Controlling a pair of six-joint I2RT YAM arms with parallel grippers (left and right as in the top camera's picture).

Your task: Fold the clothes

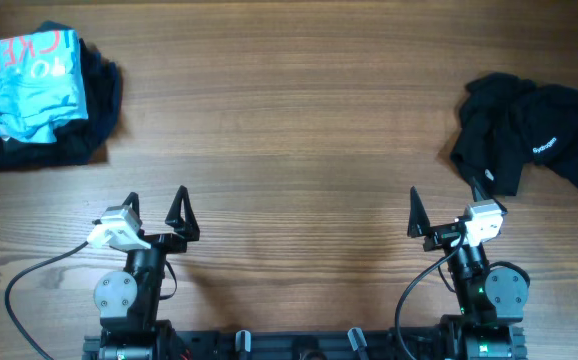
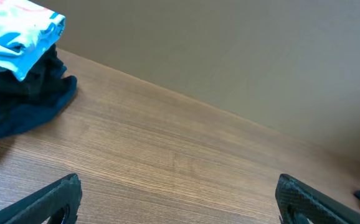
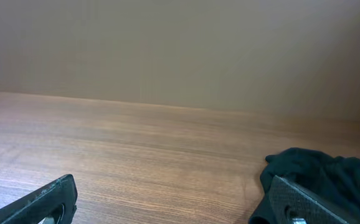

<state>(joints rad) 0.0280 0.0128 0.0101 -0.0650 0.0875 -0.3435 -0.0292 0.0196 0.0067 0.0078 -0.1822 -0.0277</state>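
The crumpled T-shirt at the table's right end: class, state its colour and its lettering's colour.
Black T-shirt with small white lettering; clearest in the overhead view.

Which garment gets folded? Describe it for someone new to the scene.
On the brown wooden table, look at the right-hand end. The crumpled black T-shirt lies alone there, with small white lettering; the other dark heap, far left, carries a light-blue garment with red lettering.

T-shirt (image 1: 534, 140) far right; garment pile (image 1: 39, 100) far left, well apart
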